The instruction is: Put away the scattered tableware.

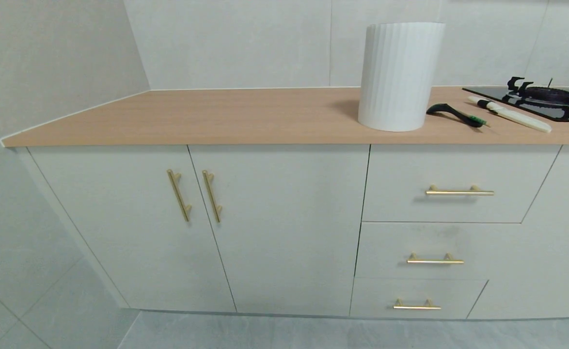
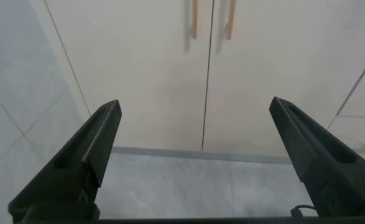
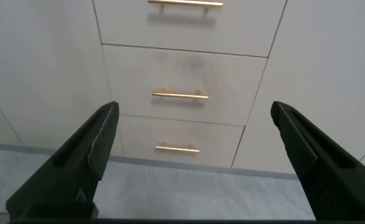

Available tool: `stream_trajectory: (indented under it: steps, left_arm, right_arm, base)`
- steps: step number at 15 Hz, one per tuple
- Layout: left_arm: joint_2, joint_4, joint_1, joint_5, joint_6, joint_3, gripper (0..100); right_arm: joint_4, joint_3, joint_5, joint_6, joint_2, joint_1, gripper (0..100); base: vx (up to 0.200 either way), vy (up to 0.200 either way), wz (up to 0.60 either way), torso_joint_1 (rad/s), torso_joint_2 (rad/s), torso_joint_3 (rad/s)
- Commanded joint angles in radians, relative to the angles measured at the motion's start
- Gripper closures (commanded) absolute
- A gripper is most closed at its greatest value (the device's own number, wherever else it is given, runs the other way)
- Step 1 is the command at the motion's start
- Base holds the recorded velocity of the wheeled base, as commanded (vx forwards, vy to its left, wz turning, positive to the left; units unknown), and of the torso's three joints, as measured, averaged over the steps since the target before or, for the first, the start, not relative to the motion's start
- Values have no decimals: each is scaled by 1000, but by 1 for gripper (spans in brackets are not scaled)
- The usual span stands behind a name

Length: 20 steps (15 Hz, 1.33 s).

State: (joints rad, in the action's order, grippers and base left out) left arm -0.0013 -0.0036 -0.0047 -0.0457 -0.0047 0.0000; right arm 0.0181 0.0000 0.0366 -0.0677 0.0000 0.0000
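Note:
A tall white ribbed holder (image 1: 400, 75) stands on the wooden counter (image 1: 226, 116). Right of it lie a black-handled tool with a green tip (image 1: 456, 115) and a cream-handled utensil (image 1: 510, 114). My left gripper (image 2: 194, 109) is open, low in front of the double cabinet doors (image 2: 210, 74), with nothing between its fingers. My right gripper (image 3: 194, 111) is open too, facing the stack of drawers (image 3: 185, 87), and holds nothing.
A black gas hob (image 1: 546, 99) sits at the counter's far right. Under the counter are two doors with brass handles (image 1: 195, 194) and three drawers with brass pulls (image 1: 459, 191). A tiled wall closes the left side. Grey floor lies below.

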Motion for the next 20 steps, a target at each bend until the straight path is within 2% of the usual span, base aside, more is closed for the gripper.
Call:
stream_trajectory:
  steps: [1,9,14,20]
  left_arm:
    - [1,-1,0,0,-1,0,0]
    - [1,1,0,0,0,0,0]
    - [1,-1,0,0,-1,0,0]
    - [1,1,0,0,-3,0,0]
  right_arm:
    - [0,0,0,-1,2,0,0]
    - [0,0,0,0,2,0,0]
    - [0,0,0,0,2,0,0]
    - [0,0,0,-3,2,0,0]
  base:
    - [0,0,-600,2,2,2]
    - [0,0,0,0,0,0]
    - [0,-200,0,1,3,-1]
    - [0,0,0,0,0,0]
